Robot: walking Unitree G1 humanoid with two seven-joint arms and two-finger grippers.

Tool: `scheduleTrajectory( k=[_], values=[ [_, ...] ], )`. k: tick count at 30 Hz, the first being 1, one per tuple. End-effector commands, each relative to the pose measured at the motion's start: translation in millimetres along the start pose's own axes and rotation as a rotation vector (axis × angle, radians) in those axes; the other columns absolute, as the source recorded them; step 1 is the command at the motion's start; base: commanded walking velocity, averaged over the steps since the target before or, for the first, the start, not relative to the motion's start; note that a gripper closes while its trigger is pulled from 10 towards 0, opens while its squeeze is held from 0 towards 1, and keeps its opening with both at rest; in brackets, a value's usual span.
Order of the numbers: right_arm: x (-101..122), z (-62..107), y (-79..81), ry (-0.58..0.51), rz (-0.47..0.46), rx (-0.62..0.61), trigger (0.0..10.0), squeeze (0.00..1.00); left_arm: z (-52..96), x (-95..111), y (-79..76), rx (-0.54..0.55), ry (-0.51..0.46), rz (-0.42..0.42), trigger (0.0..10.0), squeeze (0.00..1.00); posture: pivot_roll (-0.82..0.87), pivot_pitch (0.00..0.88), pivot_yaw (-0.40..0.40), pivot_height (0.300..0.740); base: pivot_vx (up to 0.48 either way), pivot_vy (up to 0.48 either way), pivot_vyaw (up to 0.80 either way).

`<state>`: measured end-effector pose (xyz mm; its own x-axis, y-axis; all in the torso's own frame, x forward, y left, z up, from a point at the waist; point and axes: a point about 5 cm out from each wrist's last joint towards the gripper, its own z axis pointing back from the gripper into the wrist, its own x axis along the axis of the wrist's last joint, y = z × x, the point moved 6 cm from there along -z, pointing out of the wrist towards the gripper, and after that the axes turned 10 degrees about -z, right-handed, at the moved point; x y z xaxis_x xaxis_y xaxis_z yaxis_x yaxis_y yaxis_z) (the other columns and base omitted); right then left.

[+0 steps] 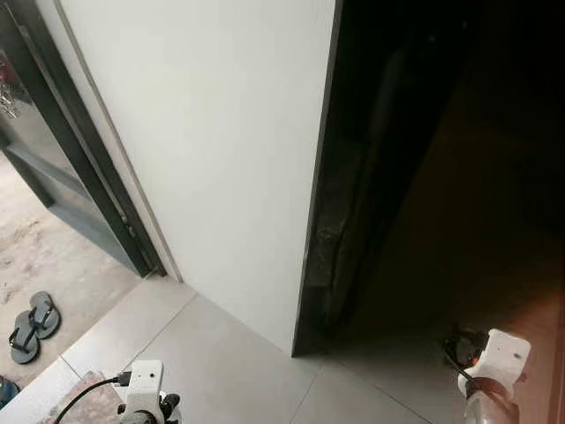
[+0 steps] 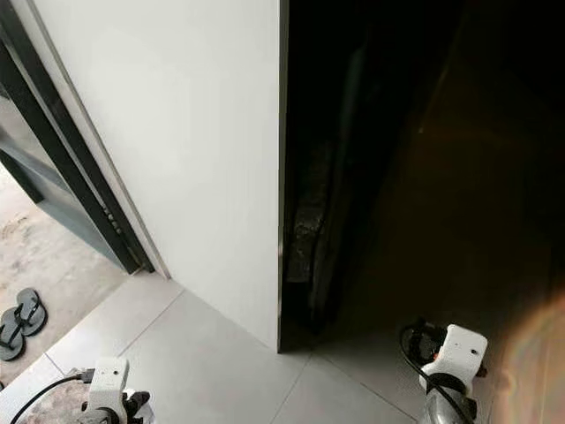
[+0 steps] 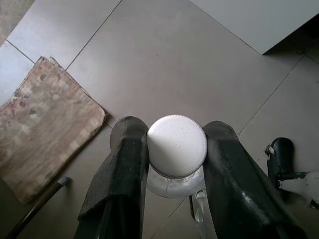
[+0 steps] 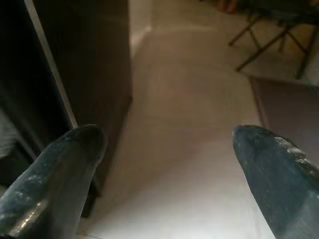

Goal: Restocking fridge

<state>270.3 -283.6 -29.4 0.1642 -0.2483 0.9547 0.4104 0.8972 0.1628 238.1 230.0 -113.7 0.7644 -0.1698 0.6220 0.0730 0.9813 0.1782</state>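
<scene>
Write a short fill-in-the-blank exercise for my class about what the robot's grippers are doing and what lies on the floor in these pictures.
1. The left gripper is shut on a bottle with a ____ cap.
2. The fingers of the right gripper stand wide ____ with nothing between them.
3. On the tiles beside the left gripper lies a worn brownish ____.
4. A pair of ____ lies on the rough ground outside the dark-framed doorway.

Missing words: white; open; mat; sandals

White boxy wrist modules with black cables top silver arms; each end effector has two thick black fingers.
</scene>
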Motion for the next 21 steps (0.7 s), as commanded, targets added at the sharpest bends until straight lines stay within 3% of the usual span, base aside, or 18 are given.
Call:
scheduleTrajectory(
  k=[1, 2, 3, 4, 6, 8, 10, 12, 14, 16, 21],
  values=[
    [-4, 5.5, 9.2, 0.003, 0.035, 0.056, 10.0, 0.0, 1.4, -8, 0.4, 0.003, 0.017, -0.006, 10.0, 0.0, -0.06, 0.0, 0.021, 0.74, 0.0, 0.0, 0.0],
    [-4, 5.5, 9.2, 0.003, 0.035, 0.056, 10.0, 0.0, 1.4, -8, 0.4, 0.003, 0.017, -0.006, 10.0, 0.0, -0.06, 0.0, 0.021, 0.74, 0.0, 0.0, 0.0],
    [10, 6.5, 38.2, -0.062, 0.071, 0.182, 10.0, 0.0, 2.1, -11, -0.9, 0.002, 0.024, -0.009, 10.0, 0.0, -0.07, 0.0, 0.021, 0.74, 0.0, 0.0, 0.0],
    [17, 8.5, 54.2, -0.09, 0.081, 0.244, 10.0, 0.0, 2.4, -13, -1.3, 0.001, 0.027, -0.01, 10.0, 0.0, -0.07, 0.0, 0.021, 0.74, 0.0, 0.0, 0.0],
    [25, 13.1, 79.9, -0.112, 0.062, 0.335, 10.0, 0.0, 2.9, -15, -1.7, -0.001, 0.033, -0.015, 10.0, 0.0, -0.08, 0.0, 0.022, 0.74, 0.0, 0.0, 0.0],
    [26, 14.4, 87.4, -0.11, 0.044, 0.36, 10.0, 0.0, 2.9, -15, -1.7, -0.002, 0.034, -0.017, 10.0, 0.0, -0.08, 0.0, 0.022, 0.74, 0.0, 0.0, 0.0],
    [37, 20.7, 121.9, -0.139, 0.02, 0.462, 10.0, 0.0, 3.1, -16, -2.0, -0.005, 0.038, -0.031, 10.0, 0.0, -0.08, 0.0, 0.021, 0.74, 0.0, 0.0, 0.0],
    [46, 21.8, 142.7, -0.161, -0.01, 0.493, 10.0, 0.0, 3.0, -16, -2.1, -0.006, 0.036, -0.032, 10.0, 0.0, -0.08, 0.0, 0.02, 0.74, 0.0, 0.0, 0.0],
    [51, 19.8, 149.2, -0.168, -0.023, 0.489, 10.0, 0.0, 2.9, -15, -2.1, -0.006, 0.034, -0.028, 10.0, 0.0, -0.07, 0.0, 0.018, 0.74, 0.0, 0.0, 0.0],
    [71, 14.4, 163.7, -0.223, -0.033, 0.471, 10.0, 0.0, 2.4, -12, -0.2, 0.005, 0.022, -0.005, 10.0, 0.0, -0.06, 0.013, 0.014, 0.74, 0.0, 0.0, 0.0],
    [85, 3.1, 142.3, -0.266, -0.021, 0.353, 10.0, 0.0, 2.6, -15, -0.5, 0.006, 0.037, -0.007, 10.0, 0.0, -0.06, 0.034, 0.018, 0.74, 0.0, 0.0, 0.0]
  ],
)
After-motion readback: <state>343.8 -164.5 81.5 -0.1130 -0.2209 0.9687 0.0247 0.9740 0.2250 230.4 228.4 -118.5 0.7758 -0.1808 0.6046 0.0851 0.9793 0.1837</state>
